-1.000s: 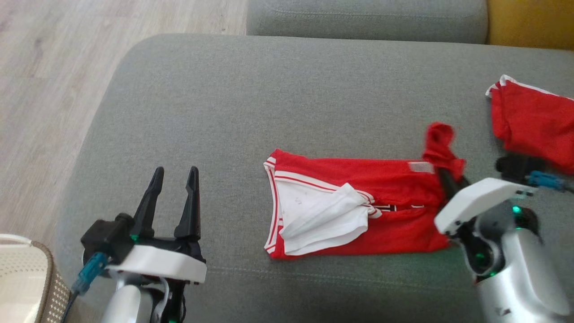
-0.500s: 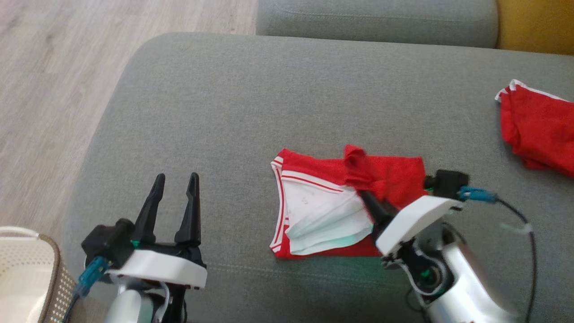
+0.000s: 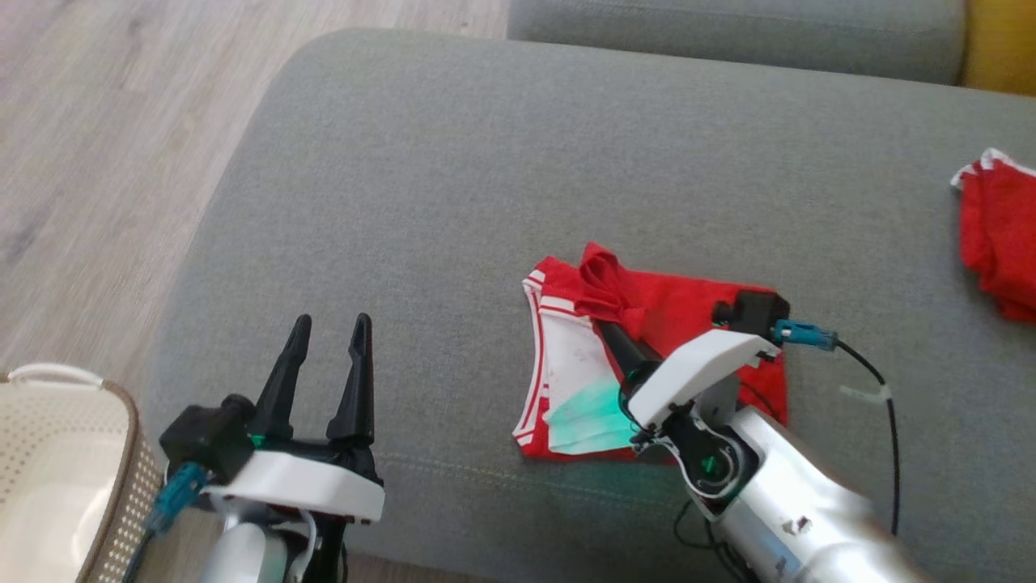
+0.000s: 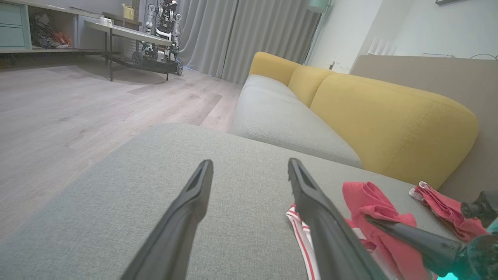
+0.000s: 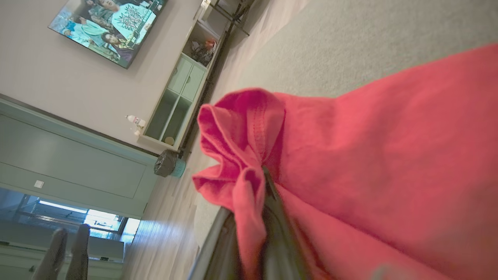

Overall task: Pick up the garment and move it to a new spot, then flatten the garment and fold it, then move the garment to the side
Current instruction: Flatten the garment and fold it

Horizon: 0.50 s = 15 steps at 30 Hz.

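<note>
- Now, the garment (image 3: 696, 304) lies on the grey cushion (image 3: 453, 162), right of the middle in the head view. It is red with white-striped trim, and a pale lining shows at its left end.
- Its long axis runs left to right across the cushion. One red edge is lifted and doubled over towards the trimmed left end, so I judge you are in the middle of a fold.
- Your right gripper (image 3: 605, 322) is clamped on that lifted edge. The right wrist view shows a bunch of red cloth pinched between its two fingers.
- The point that matters is that the trimmed end lies just left of the pinched bunch and below it. The gripper hangs over the garment's left part and its forearm crosses the right part. The carry that is left looks short, leftward along the long axis and then down.
- The pale lining looks rumpled under the fold, so you will likely need to smooth it after you let go.
- Your left gripper (image 3: 332, 320) stands wide open and empty over bare cushion, well to the left of the garment. The right arm is much the nearer.
- Further out, a second red cloth (image 3: 995, 235) sits at the cushion's right edge, well apart from the garment, and a basket (image 3: 121, 401) stands at the lower left.
</note>
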### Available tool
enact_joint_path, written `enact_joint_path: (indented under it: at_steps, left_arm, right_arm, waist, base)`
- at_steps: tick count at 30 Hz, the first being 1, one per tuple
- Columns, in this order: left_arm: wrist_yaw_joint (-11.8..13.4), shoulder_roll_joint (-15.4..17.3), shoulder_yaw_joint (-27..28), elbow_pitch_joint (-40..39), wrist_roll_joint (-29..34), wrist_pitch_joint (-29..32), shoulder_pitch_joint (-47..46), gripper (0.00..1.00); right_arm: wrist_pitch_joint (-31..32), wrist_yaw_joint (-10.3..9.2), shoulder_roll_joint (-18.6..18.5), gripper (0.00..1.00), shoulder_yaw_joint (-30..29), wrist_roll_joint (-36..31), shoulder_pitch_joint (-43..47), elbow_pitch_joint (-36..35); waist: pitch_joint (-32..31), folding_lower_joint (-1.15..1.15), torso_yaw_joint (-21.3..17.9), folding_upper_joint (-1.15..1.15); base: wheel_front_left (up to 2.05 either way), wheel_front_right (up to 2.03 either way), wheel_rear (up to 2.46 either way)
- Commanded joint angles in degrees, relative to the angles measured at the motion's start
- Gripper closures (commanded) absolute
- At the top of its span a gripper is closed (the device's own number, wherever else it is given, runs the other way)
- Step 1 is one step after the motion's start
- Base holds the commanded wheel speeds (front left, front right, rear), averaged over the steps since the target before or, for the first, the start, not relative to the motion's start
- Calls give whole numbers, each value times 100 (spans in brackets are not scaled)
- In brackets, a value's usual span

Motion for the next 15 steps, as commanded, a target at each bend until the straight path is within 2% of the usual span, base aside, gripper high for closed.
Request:
enact_joint_path:
  at_steps: [1,8,9,10,11,15]
  left_arm:
    - [15,7,167,-170,-48,-70,-267,0]
    - [34,7,116,-178,-78,-70,-340,0]
    - [37,7,109,-180,-81,-70,-348,0]
    - [40,7,104,-181,-85,-70,-355,0]
    - [43,7,101,-179,-89,-70,-361,0]
    - [52,7,106,-160,-98,-70,-372,0]
  right_arm:
    - [-120,0,61,100,186,143,-253,-76]
    - [-553,0,61,100,1194,1085,-710,584]
    - [-600,0,61,64,1328,1213,-767,629]
    - [-646,0,61,8,1447,1347,-818,666]
    - [-683,0,61,0,1560,1493,-864,693]
    - [-831,0,61,0,1913,2040,-1086,741]
  waist:
    - [46,0,48,0]
    - [162,0,158,0]
    - [176,0,167,0]
    - [188,0,172,0]
    - [200,0,176,0]
    - [215,0,158,0]
  base:
    - [0,0,0]
    - [0,0,0]
    - [0,0,0]
    - [0,0,0]
    - [0,0,0]
    - [0,0,0]
